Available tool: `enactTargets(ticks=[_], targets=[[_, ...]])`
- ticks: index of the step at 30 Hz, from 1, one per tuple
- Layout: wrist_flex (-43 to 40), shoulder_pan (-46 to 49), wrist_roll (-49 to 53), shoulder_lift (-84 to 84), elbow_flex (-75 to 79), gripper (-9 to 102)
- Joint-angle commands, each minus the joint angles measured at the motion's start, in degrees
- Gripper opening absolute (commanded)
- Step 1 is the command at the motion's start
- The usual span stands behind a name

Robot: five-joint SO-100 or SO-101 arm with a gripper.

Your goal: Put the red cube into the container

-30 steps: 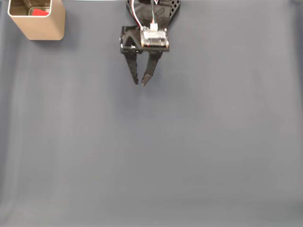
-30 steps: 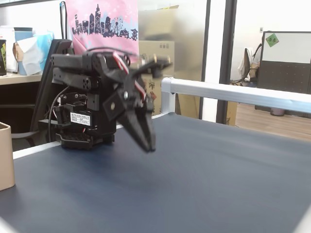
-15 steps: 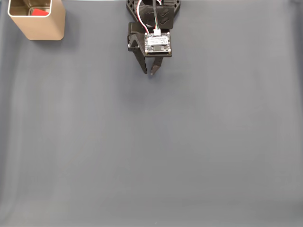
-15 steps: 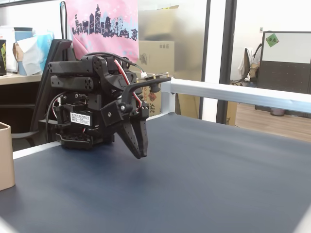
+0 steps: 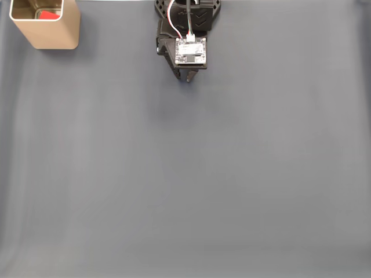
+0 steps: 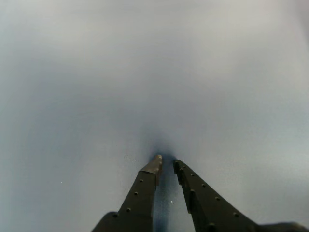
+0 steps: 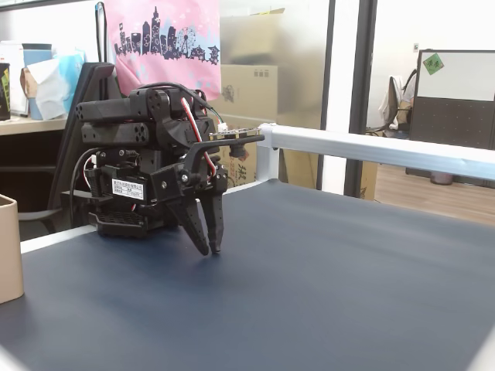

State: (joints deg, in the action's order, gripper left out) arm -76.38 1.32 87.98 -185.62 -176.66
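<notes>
Top-down fixed view, left to right. Far left corner: the container (image 5: 45, 24) stands upright on the worktop (image 5: 185, 185), and the red cube (image 5: 48, 14) lies inside it, against the inner wall. By the look of it, the placing itself is done; what remains is parking the arm.

Centre, far edge: the pincer (image 5: 186, 80) is tucked under the wrist, close to the arm's base (image 5: 186, 7). It is well apart from the container.

Wrist view: the pincer (image 6: 166, 163) carries nothing. Its jaws are narrow, tips nearly meeting with a thin gap between. The tips hang just above the cloth, with a dark shadow right under them.

Side fixed view: the container (image 7: 8, 247) shows at the left edge; the pincer (image 7: 210, 249) points down near the worktop (image 7: 309, 294).

To finish well:
- You should keep the fold slow, since the tips sit close to the cloth and could snag it.
- Do not swing left; nothing needs touching there.
- Settle the arm onto its rest before releasing torque.
- Leave the jaws as they are; no need to open.
</notes>
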Motion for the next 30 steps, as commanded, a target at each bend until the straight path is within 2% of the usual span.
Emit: enactTargets(ticks=[1, 30], targets=[[-0.53, -0.26, 1.32, -4.83, -0.62, 4], [-0.88, -0.26, 2.81, -4.83, -0.62, 3]])
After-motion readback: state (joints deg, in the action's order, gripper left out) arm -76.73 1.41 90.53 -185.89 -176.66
